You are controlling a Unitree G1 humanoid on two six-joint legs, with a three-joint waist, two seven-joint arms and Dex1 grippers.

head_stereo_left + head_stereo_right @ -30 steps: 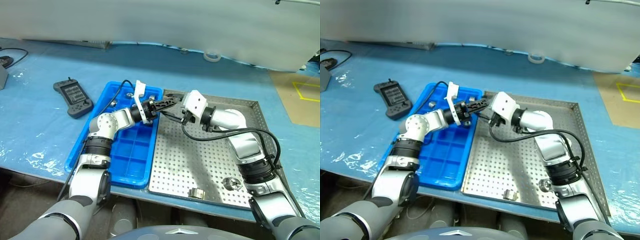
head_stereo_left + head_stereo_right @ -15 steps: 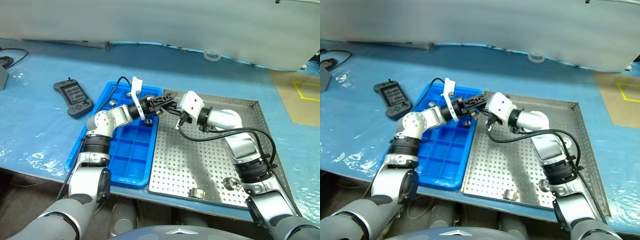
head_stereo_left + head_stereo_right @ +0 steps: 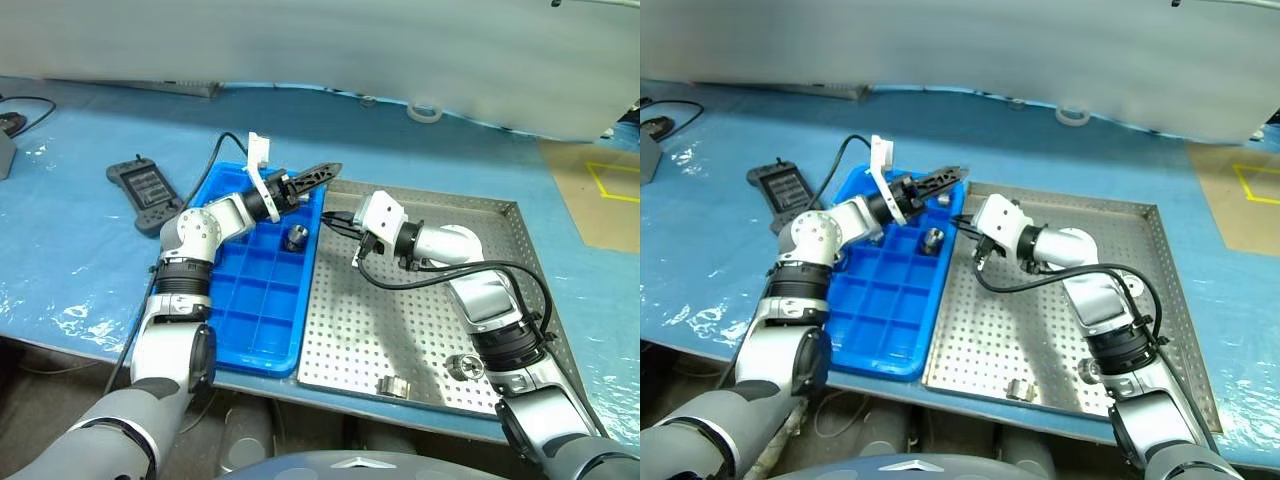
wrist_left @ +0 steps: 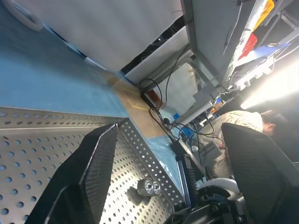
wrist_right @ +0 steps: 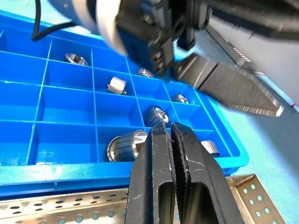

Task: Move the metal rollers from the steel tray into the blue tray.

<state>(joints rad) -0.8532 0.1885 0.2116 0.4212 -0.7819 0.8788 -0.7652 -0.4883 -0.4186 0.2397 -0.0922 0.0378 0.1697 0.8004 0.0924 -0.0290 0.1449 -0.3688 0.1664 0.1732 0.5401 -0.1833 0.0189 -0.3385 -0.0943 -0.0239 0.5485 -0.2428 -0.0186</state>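
No legible lettering — metal rollers [image 5: 125,145] in the blue tray [image 3: 262,300] compartments.

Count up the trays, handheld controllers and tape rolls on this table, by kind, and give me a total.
Trays: 2, the blue tray and the steel tray
Handheld controller: 1
Tape roll: 1
Total: 4

The left gripper [image 3: 322,171] lifts away toward the blue tray's [image 3: 228,325] far edge, jaws apart and empty. The right gripper [image 5: 170,135] closes. A roller [image 3: 294,238] now lies in the tray's right column.
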